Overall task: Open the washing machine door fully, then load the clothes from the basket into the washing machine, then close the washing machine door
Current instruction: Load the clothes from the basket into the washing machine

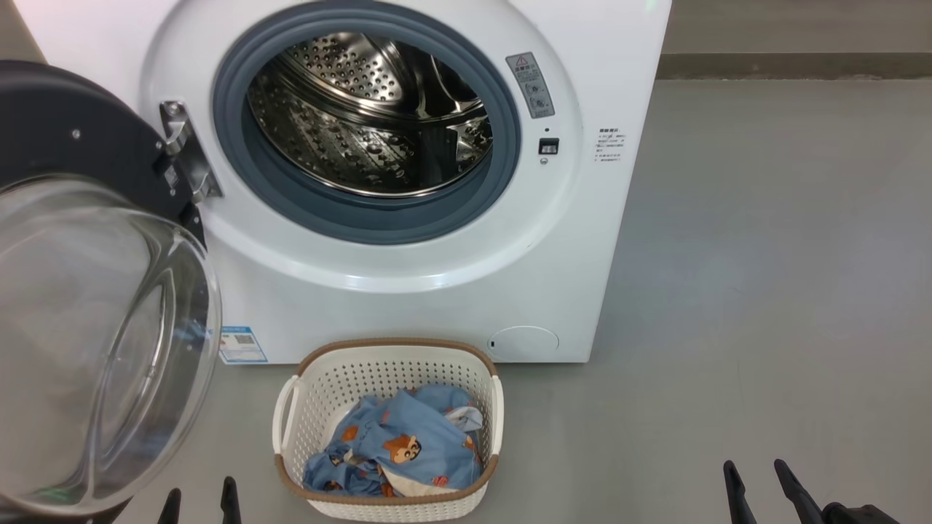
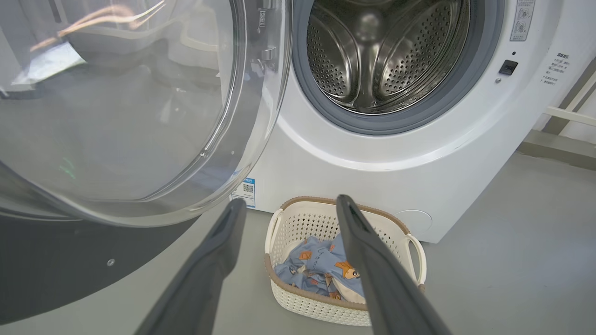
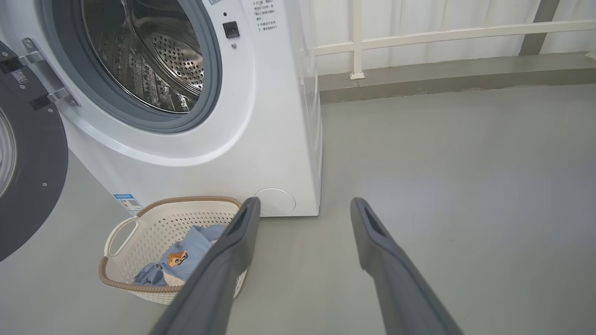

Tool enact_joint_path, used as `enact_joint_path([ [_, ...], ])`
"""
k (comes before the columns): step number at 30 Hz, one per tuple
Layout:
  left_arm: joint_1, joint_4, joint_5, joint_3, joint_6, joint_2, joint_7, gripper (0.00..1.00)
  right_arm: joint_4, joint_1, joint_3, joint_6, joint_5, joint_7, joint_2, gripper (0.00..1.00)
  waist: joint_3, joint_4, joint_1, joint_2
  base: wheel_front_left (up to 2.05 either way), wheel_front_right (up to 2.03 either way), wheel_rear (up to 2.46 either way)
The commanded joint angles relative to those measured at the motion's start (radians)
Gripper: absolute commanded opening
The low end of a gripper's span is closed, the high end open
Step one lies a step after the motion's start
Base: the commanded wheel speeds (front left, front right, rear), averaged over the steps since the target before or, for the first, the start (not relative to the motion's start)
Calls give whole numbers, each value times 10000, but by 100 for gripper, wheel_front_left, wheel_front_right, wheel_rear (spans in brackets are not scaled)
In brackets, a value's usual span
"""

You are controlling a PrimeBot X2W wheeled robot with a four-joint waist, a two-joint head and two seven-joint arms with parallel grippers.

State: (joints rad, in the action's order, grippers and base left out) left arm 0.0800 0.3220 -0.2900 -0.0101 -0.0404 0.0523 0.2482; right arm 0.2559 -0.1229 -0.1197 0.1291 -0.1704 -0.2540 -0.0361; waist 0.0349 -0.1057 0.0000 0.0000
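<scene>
Head view, loading stage. The washing machine stands with its door swung wide on the hinge at the left of the opening. The door's glass bowl bulges forward of the machine's front. No laundry is visible in the drum, which is ringed by a grey gasket.

The basket sits on the floor just before the machine's front, below the opening; whether it touches the panel cannot be told. The clothes lie crumpled inside it, none over the rim.

The left gripper is in front of the machine, close by the glass bowl's lower edge and left of the basket. Its fingers are spread apart and carry nothing. The right gripper is forward of the machine and beyond its right corner, well apart from the basket, over bare floor. Its fingers are likewise spread, with nothing between them.

Judged stage: door opening done, loading not yet begun. Hazards from here:
- (a) The left arm, rising toward the basket or the opening, may strike the glass bowl and swing the door partway shut.
- (b) A pinch on a single fold may lift only part of the heap, the rest dropping to the floor before the machine.
- (c) The light basket may drag or tip if a fingertip catches its perforated wall.
- (d) Fabric left across the gasket would be trapped when the door closes.
</scene>
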Motion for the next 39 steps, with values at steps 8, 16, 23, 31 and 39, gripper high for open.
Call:
enact_joint_path([
  [8, -258, -128, 117, 326, -1, 21, 135, 100, -228, 243, 185, 16, -44, -78, -141, 100, -91, 28, 0, 0, 141, -141, 0],
  [16, -309, -59, 92, 332, -44, 7, 135, 100, -206, 268, 169, 16, -51, -78, -141, 100, -166, 72, 0, 0, 49, -49, 0],
  [23, -329, -44, 78, 355, -55, -2, 135, 100, -203, 284, 160, 16, -67, -78, -141, 100, -174, 79, 0, 0, 0, 0, 0],
  [31, -289, -115, 22, 286, -5, -11, 135, 100, -210, 311, 189, 16, -87, -78, -141, 100, -187, 102, 0, 0, 0, 0, 0],
  [39, -210, -189, -60, 75, 73, -17, 135, 100, -214, 337, 249, 16, -101, -78, -141, 100, -268, 257, 0, 0, 0, 0, 0],
])
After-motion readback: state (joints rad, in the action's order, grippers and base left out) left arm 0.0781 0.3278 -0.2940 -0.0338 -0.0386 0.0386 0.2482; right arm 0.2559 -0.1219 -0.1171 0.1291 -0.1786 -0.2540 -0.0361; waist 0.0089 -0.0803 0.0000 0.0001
